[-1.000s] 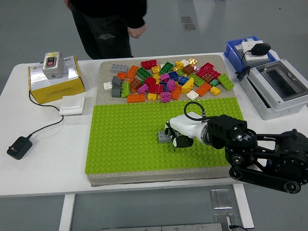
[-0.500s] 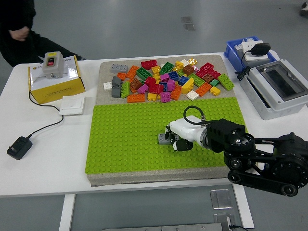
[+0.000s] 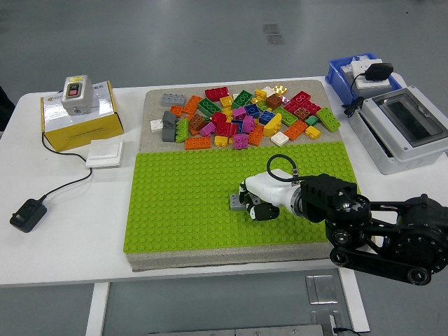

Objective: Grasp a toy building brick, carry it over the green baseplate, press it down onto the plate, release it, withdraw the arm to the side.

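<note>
- The right hand [image 3: 257, 199], white-shelled on a black arm entering from four o'clock, is resting low over the flat green studded plastic baseplate [image 3: 189, 203].
- Its fingers are curling narrowly around a small grey plastic toy brick [image 3: 239, 201], holding it at the hand's nine o'clock tip.
- The grey brick is sitting against the baseplate's studs, near the plate's centre.
- A heap of loose multicoloured plastic bricks [image 3: 241, 115] is lying at twelve o'clock, beyond the baseplate, on the beige mat [image 3: 157, 112].
</note>
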Motion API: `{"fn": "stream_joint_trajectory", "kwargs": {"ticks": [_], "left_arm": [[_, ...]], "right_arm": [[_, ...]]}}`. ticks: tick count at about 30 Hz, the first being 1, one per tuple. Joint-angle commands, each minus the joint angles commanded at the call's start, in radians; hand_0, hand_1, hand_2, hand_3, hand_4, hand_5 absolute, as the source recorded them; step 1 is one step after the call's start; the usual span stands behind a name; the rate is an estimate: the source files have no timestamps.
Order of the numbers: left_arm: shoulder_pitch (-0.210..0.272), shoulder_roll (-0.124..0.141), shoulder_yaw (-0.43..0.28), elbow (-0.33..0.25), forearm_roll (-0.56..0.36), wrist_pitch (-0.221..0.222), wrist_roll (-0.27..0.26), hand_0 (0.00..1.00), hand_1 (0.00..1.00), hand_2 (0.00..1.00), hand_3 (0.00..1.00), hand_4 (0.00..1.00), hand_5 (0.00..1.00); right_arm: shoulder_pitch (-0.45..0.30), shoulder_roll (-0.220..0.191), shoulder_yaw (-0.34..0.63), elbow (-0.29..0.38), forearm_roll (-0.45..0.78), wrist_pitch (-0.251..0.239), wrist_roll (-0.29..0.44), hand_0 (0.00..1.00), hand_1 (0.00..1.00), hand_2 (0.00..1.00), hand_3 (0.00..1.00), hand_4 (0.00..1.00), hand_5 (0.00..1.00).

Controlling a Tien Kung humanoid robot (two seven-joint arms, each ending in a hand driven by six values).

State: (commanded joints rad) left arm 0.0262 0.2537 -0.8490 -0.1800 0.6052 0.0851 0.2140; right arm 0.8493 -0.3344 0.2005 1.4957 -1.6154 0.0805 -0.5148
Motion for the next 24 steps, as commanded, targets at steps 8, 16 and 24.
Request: {"fn": "stream_joint_trajectory", "kwargs": {"ticks": [8,16,24], "left_arm": [[0.001,-0.001,-0.004,0.0,0.004,0.0,0.003,0.667,0.653,0.614,0.726,0.366,0.569],[-0.001,-0.001,-0.001,0.0,0.004,-0.001,0.002,0.667,0.654,0.614,0.726,0.368,0.569],[0.001,-0.001,-0.008,0.0,0.01,-0.003,0.004,0.667,0.653,0.614,0.727,0.37,0.567]], "right_arm": [[0.0,-0.01,0.031,0.015,0.033,-0.018,0.023,0.029,0.182,0.747,0.703,0.122,0.354],[0.001,-0.012,0.043,0.002,0.036,-0.027,0.033,0.029,0.181,0.745,0.701,0.129,0.363],[0.0,-0.011,0.02,-0.023,0.028,-0.027,0.035,0.026,0.18,0.734,0.696,0.149,0.366]]}}
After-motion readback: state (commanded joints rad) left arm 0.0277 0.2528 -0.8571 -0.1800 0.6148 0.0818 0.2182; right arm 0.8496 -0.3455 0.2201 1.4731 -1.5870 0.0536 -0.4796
